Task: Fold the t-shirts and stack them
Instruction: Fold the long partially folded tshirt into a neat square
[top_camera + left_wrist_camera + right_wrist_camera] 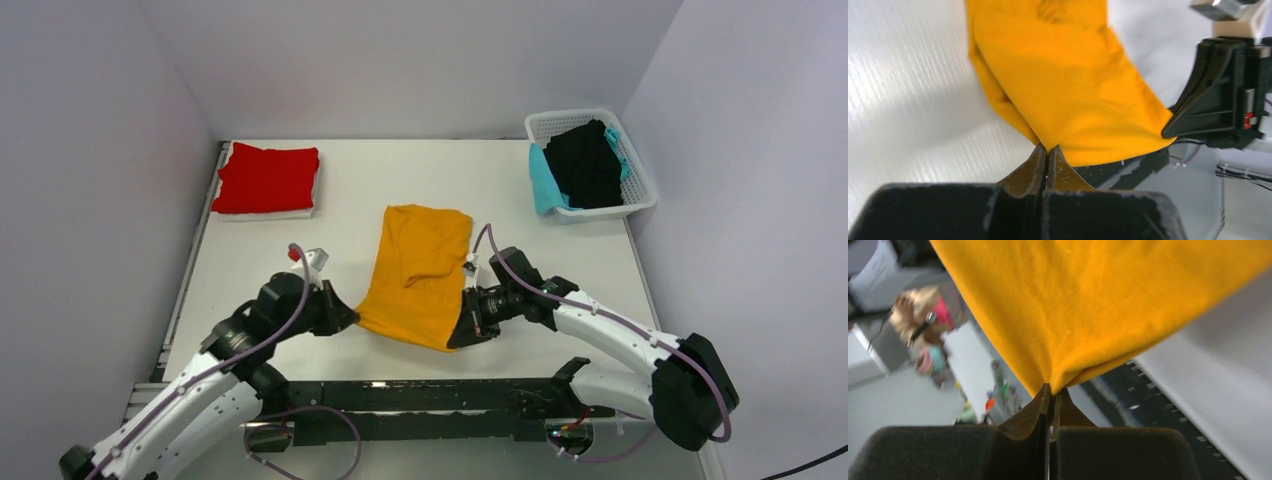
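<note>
An orange t-shirt point(418, 272) lies lengthwise in the middle of the table, its near edge lifted. My left gripper point(350, 318) is shut on its near left corner, seen in the left wrist view point(1048, 149) with the shirt point(1068, 85) stretching away. My right gripper point(462, 335) is shut on the near right corner, seen in the right wrist view point(1053, 390) with the cloth point(1088, 305) hanging from it. A folded red t-shirt point(266, 178) lies on a white one at the back left.
A white basket point(640, 190) at the back right holds a black shirt point(587, 165) and a turquoise one point(545, 185). The black arm rail point(440, 395) runs along the table's near edge. Walls close in the table on the left, back and right.
</note>
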`<state>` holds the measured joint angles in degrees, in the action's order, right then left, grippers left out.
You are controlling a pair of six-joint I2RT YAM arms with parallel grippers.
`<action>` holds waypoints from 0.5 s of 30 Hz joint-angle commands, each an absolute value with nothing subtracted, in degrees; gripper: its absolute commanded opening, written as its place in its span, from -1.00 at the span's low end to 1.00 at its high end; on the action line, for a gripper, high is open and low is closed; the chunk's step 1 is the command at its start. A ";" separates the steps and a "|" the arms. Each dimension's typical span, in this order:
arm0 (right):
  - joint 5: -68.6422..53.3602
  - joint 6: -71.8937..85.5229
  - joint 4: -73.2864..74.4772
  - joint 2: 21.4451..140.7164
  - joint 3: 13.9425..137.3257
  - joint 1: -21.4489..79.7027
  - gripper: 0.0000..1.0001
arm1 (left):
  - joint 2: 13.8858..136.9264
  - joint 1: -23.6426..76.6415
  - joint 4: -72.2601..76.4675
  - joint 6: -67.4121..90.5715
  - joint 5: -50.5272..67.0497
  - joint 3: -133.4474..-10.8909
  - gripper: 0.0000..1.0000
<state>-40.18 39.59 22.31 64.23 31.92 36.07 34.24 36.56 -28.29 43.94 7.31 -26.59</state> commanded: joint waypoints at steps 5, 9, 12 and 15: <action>-59.31 39.70 31.59 59.53 39.55 37.94 -1.00 | 24.10 36.77 -45.92 40.82 4.89 -39.11 -1.00; -58.88 39.32 30.88 59.19 41.85 35.60 -1.00 | 24.71 36.78 -42.04 39.13 0.52 -40.69 -1.00; -58.15 36.05 31.62 61.85 43.52 30.88 -1.00 | 26.44 36.82 -37.48 39.75 -6.91 -40.32 -1.00; -55.23 33.43 29.09 65.47 47.55 26.62 -1.00 | 31.20 36.73 -31.07 37.62 -13.07 -41.41 -1.00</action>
<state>-55.94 37.39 28.69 62.30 42.17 30.63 26.50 37.08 -39.53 41.04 0.14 -38.70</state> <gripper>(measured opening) 0.026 0.022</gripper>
